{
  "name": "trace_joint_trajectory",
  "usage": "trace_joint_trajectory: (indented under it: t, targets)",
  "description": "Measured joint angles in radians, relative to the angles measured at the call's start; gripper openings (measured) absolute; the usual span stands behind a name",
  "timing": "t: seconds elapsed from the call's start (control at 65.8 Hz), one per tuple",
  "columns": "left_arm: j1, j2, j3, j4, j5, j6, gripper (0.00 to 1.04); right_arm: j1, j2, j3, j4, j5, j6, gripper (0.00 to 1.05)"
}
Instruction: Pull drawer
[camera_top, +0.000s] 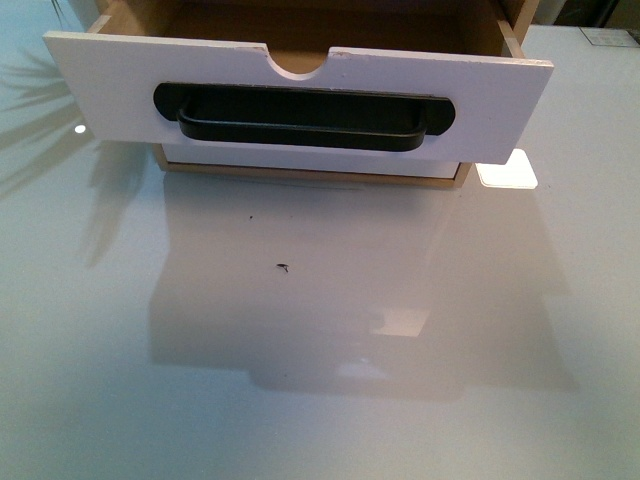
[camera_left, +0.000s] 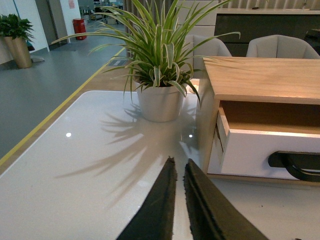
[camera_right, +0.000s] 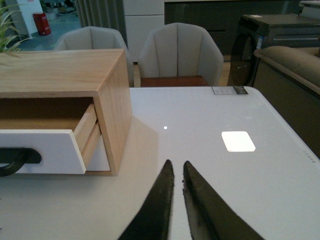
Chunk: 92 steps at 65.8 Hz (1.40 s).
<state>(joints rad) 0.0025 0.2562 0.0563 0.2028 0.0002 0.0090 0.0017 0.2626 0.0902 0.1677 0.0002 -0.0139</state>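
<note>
At the far side of the bench (camera_top: 320, 380), dead ahead of the robot, the drawer (camera_top: 300, 80) is already sticking well out of its wooden cabinet (camera_left: 260, 80), white front tipped a bit toward the camera, with the black bar handle (camera_top: 300, 122) running across most of it and the half-round notch in the top edge. Below it sits a plain white drawer front (camera_top: 300, 157) with no handle, so leave that one alone. Both arms hang back on either side: the left gripper (camera_left: 180, 167) has its fingers nearly pressed together with only a thin slit between them, holding nothing, and the right gripper (camera_right: 177, 167) looks the same, empty and narrow. Neither touches the drawer. My read is the pull is mostly done, so if you want more travel, go easy: open the fingers first, come in at the middle of the handle so the drawer doesn't rack sideways on its light wood sides, and pull straight toward the robot, level, not down. The cabinet looks light and the bench glossy, so I'd guess the whole box could slide instead. Mind the potted plant (camera_left: 160, 75) just beside the cabinet on the left.
</note>
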Motion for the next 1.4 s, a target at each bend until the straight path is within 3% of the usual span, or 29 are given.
trace_joint_trajectory:
  t: [0.274,0.395,0.715,0.913,0.989,1.202,1.399]
  targets:
    - [0.0,-0.075,-0.043,-0.025,0.0,-0.005,0.03,0.0,-0.068,-0.038,-0.027,0.0,0.003,0.02]
    - [0.0,-0.228,-0.043,-0.192,-0.001,-0.005,0.03,0.0,-0.198,-0.05,-0.164,0.0,0.003,0.02]
    - [0.0,-0.25,-0.043,-0.201,0.0,-0.006,0.03,-0.001,-0.256,-0.063,-0.169,0.0,0.003,0.02]
    - [0.0,-0.25,-0.043,-0.201,0.0,-0.007,0.39,-0.001,-0.256,-0.063,-0.169,0.0,0.003,0.38]
    - [0.0,-0.25,-0.043,-0.201,0.0,-0.007,0.6,-0.001,-0.257,-0.063,-0.169,0.0,0.003,0.58]
    - [0.0,-0.25,-0.043,-0.201,0.0,-0.007,0.98,-0.001,-0.257,-0.063,-0.169,0.0,0.003,0.96]
    - [0.0,-0.25,-0.043,-0.201,0.0,-0.007,0.97,-0.001,-0.257,-0.063,-0.169,0.0,0.004,0.96]
